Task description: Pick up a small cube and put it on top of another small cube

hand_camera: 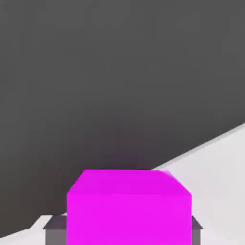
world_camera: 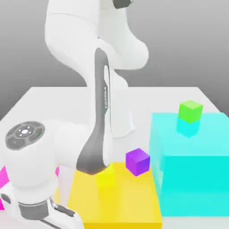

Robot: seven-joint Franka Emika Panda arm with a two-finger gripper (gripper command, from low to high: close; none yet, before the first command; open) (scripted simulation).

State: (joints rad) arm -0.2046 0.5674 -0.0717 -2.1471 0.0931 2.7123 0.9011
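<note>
In the hand view, the small magenta-pink cube point(hand_camera: 128, 206) sits between my grey fingers point(hand_camera: 55, 230), which press against both of its sides. My gripper point(hand_camera: 123, 232) is shut on it. The other small cube, plain yellow point(world_camera: 105, 177), rests on the back part of a large flat yellow block point(world_camera: 120, 201), partly hidden behind my arm's dark link. My hand hangs low at the exterior view's left, in front of the yellow block's left end.
A small purple cube point(world_camera: 137, 161) sits at the yellow block's back right corner. A tall cyan block point(world_camera: 192, 165) at the exterior view's right carries a green cube point(world_camera: 190, 111). Magenta point(world_camera: 3, 178) peeks out behind my hand at the left edge.
</note>
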